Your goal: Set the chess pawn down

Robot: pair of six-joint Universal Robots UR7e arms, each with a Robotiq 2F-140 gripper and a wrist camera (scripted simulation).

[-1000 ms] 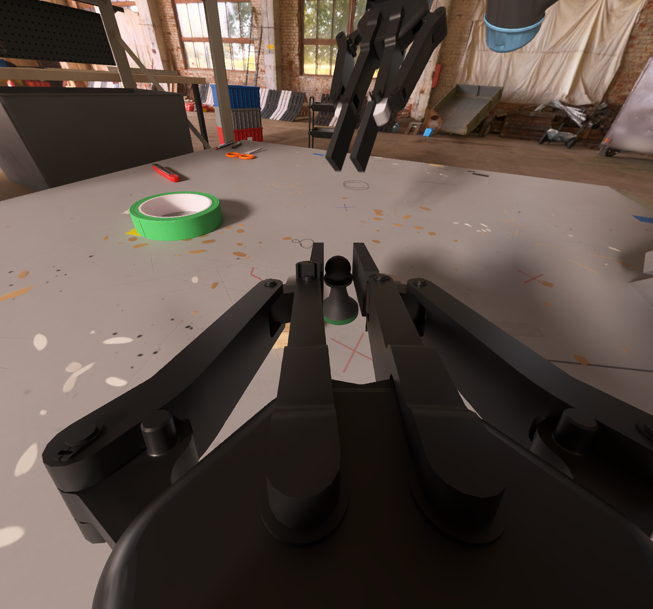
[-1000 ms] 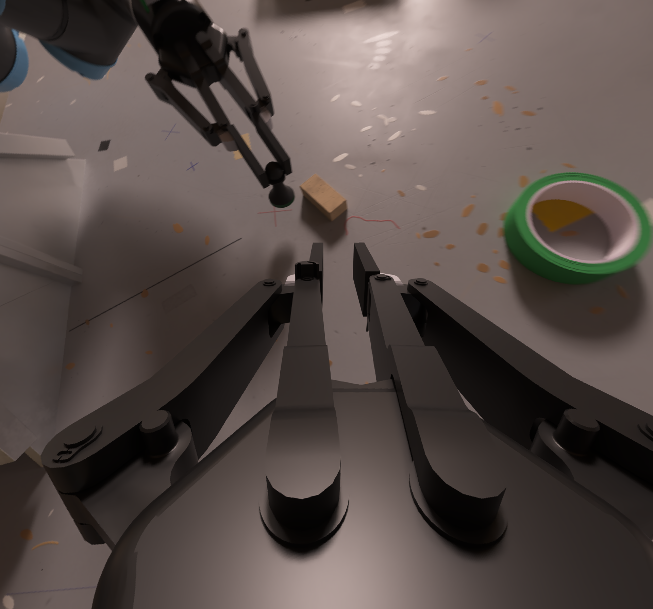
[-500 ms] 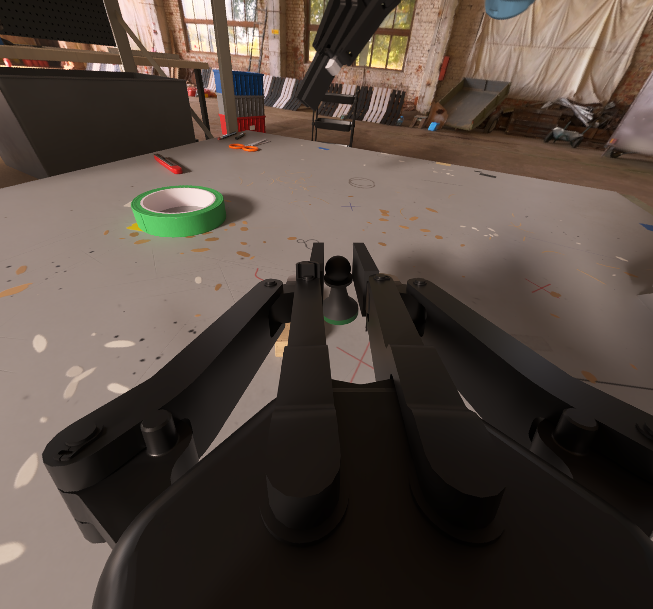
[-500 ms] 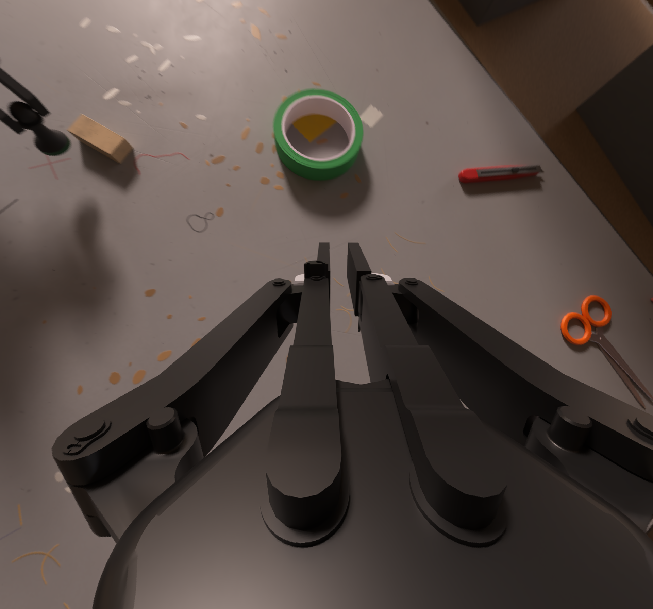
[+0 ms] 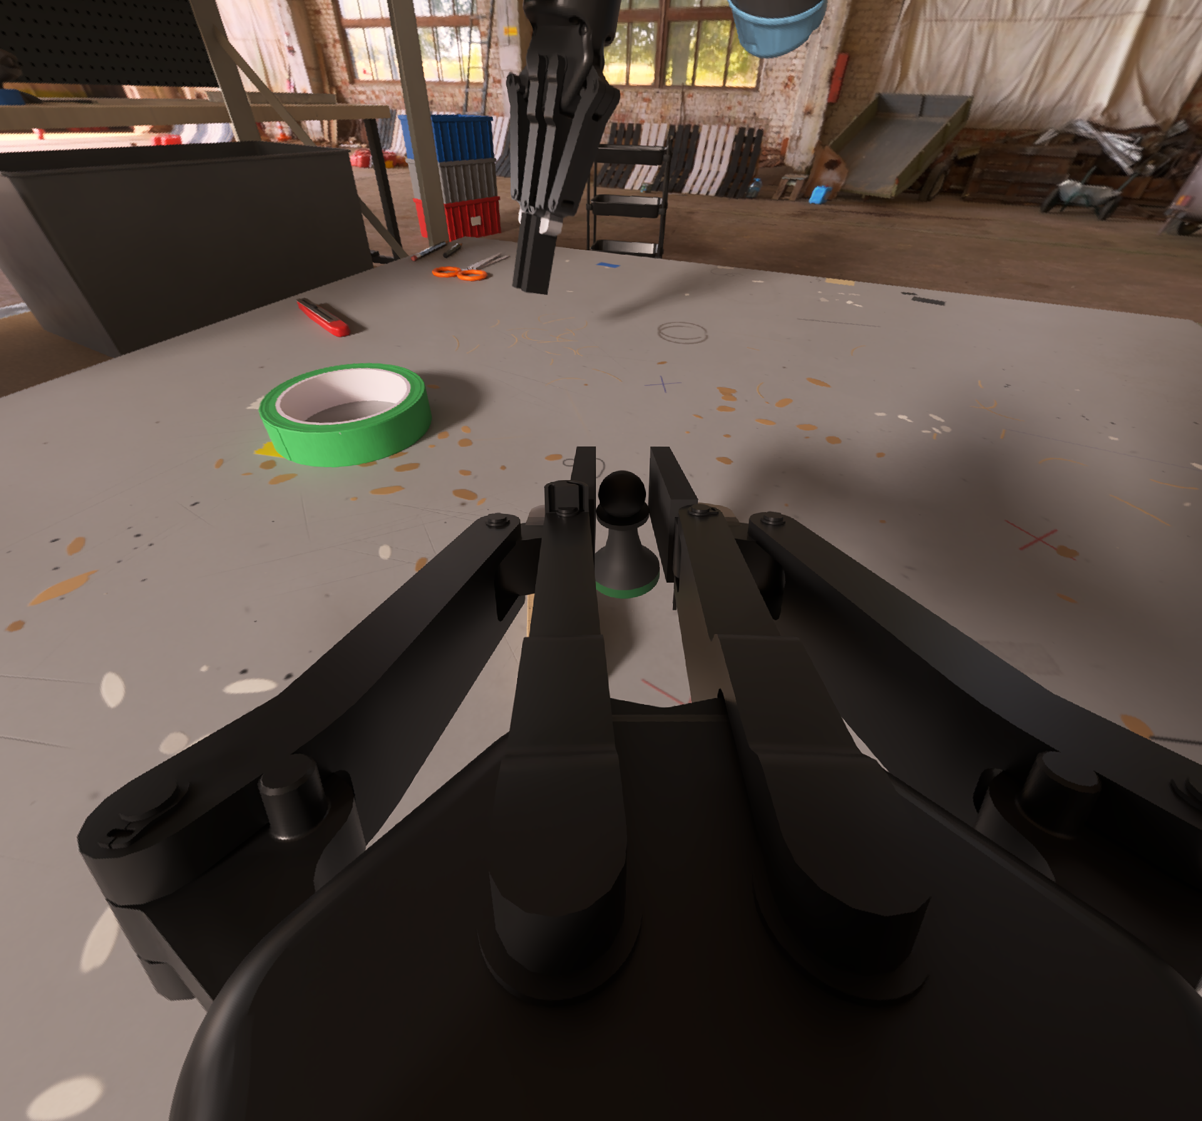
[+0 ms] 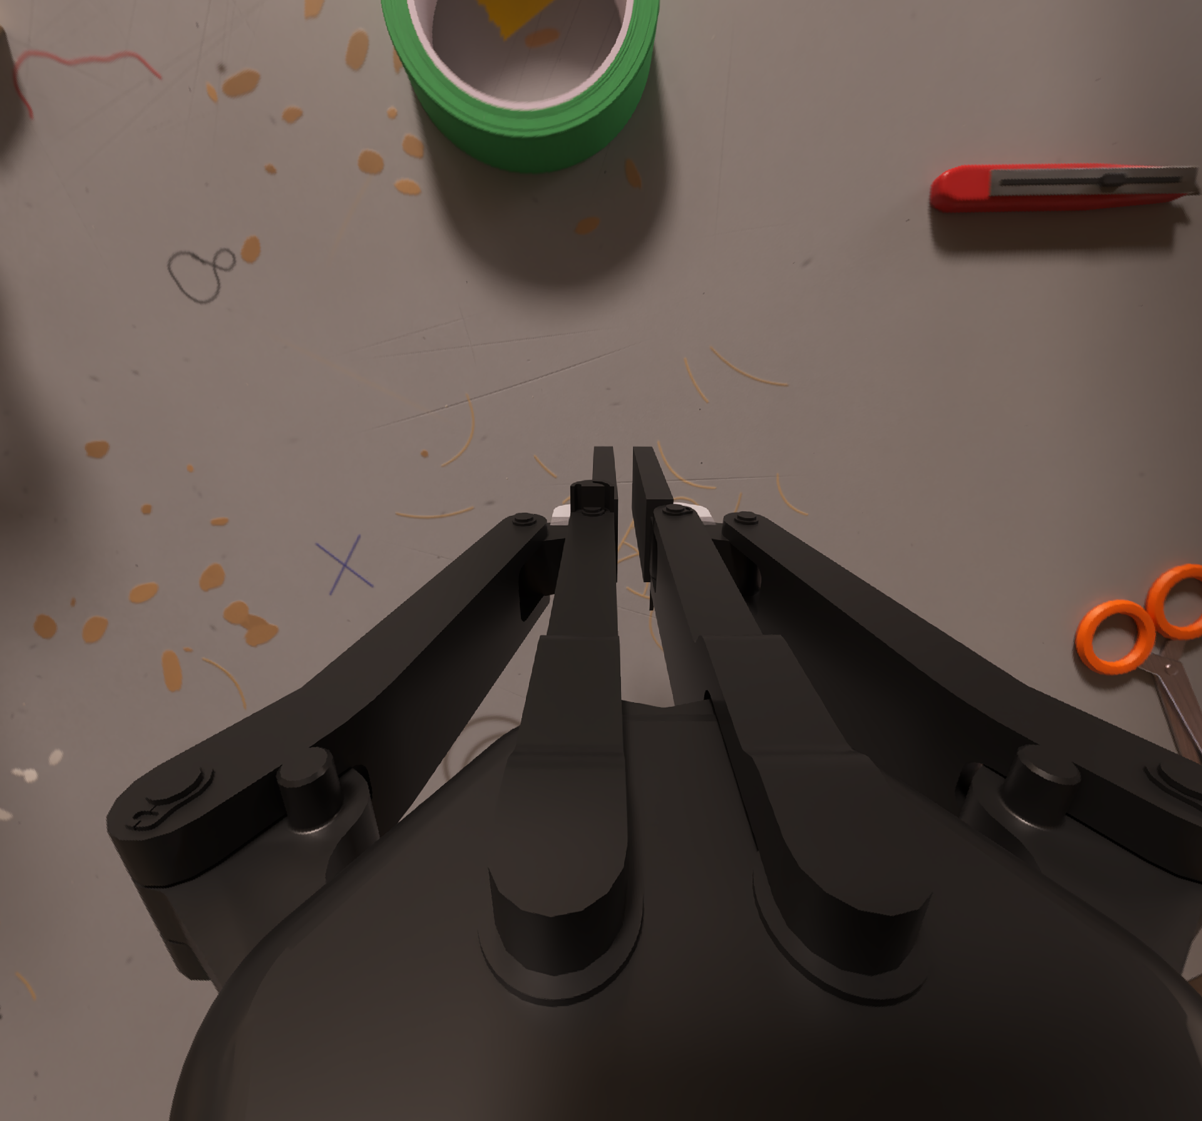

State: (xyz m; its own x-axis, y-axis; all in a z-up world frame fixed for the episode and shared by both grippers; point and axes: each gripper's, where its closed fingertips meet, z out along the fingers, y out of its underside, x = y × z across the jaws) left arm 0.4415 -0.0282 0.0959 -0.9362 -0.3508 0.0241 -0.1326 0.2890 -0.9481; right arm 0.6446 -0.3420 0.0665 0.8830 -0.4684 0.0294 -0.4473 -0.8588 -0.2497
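Left wrist view: the left gripper (image 5: 621,472) pinches the chess pawn (image 5: 623,537), its green base near the table (image 5: 845,504) (contact unclear); release remains. At twelve o'clock, the right gripper (image 6: 623,472) is pressed nearly together, empty.

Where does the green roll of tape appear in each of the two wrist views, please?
Left wrist view: the green roll of tape lies flat on the table, left of centre, beyond the left gripper.
Right wrist view: the roll is at the top, slightly left of centre, ahead of the right gripper.
Shared landmark: the red utility knife, near the roll in both views.
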